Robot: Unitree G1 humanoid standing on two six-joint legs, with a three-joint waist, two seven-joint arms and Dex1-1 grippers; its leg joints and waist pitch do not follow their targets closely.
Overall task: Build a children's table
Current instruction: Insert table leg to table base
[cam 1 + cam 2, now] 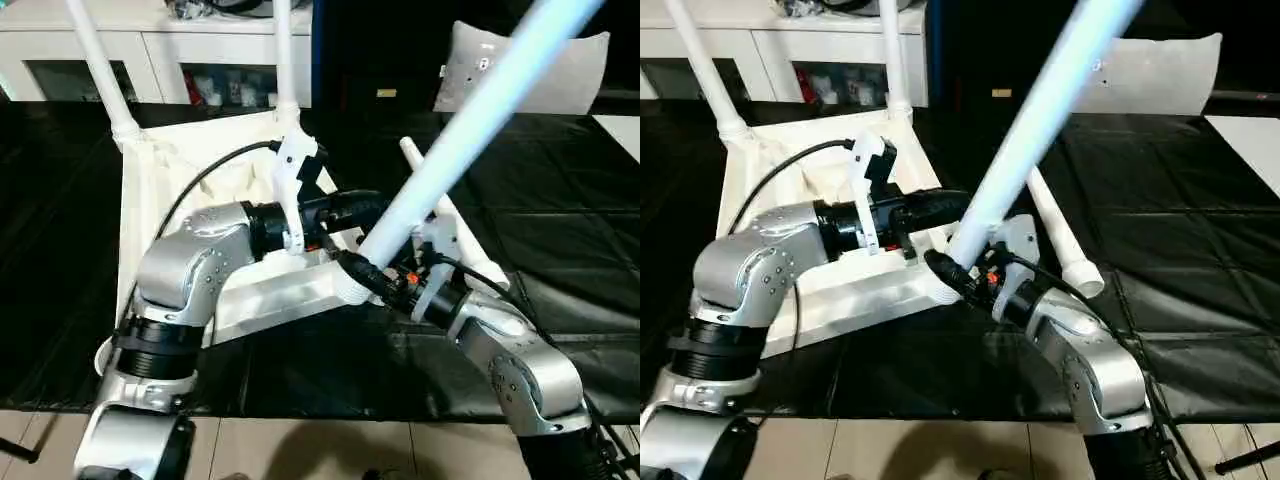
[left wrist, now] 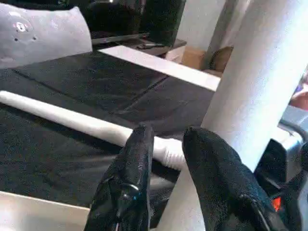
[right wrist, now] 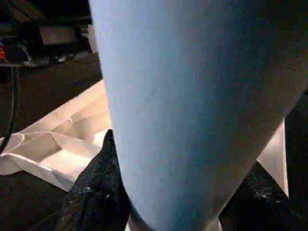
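Upturned table top (image 1: 150, 200) centre-left of the frame, right gripper (image 1: 958, 270) clamped on slanting leg (image 1: 1040, 110), left gripper (image 2: 166, 144) parted beside it, spare leg (image 1: 1065, 245) on black mat (image 1: 1200, 200)

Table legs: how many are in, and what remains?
Two legs stand in the far corner sockets of the upturned top. The right gripper holds a third leg tilted at a near corner. A fourth leg lies on the black mat.

The white table top (image 1: 170, 190) lies upside down on the black mat (image 1: 560, 230) with two legs (image 1: 100, 65) sticking up at eleven o'clock, while the right gripper (image 1: 365, 272) holds a third leg (image 1: 470, 125) slanting toward one o'clock.
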